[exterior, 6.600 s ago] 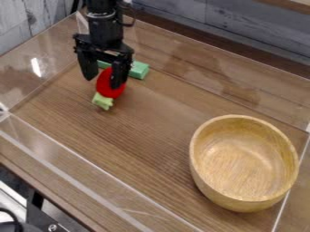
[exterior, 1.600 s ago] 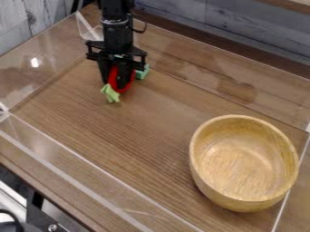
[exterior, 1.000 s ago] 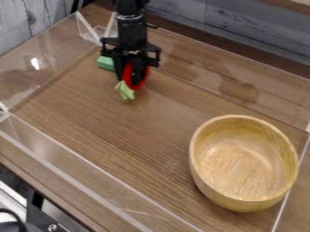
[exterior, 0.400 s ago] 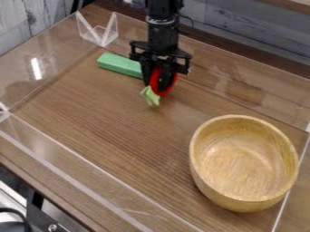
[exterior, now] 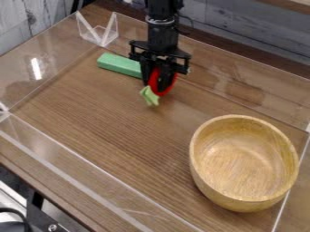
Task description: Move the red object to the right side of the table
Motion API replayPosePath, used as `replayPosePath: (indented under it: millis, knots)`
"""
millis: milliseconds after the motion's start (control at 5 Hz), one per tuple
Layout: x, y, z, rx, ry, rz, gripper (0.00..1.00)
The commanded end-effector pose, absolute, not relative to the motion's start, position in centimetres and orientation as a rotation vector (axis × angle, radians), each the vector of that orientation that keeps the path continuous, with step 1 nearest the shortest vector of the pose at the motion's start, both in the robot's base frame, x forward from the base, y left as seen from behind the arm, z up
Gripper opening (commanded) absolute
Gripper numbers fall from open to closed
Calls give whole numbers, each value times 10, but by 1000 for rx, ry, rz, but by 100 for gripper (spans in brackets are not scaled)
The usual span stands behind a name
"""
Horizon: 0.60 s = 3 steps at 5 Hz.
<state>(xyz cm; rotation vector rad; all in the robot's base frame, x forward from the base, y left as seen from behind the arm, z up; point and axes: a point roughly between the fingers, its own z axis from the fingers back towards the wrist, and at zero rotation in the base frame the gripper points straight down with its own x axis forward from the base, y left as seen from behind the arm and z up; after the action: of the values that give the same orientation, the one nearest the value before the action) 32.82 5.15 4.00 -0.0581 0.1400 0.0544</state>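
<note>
Pincer (exterior: 159, 83) pointing straight down, clamped on red object (exterior: 160, 82) — green leafy stub at counter (exterior: 109, 145) surface. Object near counter's middle, just right of flat green block (exterior: 118, 64). Wooden bowl (exterior: 244, 161) well apart — front right.

You see a slim, matte black arm (exterior: 161, 18) entering from the top centre of the frame, ending in a boxy black wrist block and a black gripper (exterior: 159, 80) with two narrow, straight fingers (exterior: 143, 72); finer details blur.
</note>
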Motion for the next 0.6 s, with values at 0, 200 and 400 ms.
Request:
replayPosePath:
  millis: [0, 200, 400]
  knots:
    - [333, 59, 64, -39, 64, 44, 0]
    - [331, 59, 66, -38, 62, 36, 0]
    - [329, 58, 70, -40, 58, 23, 0]
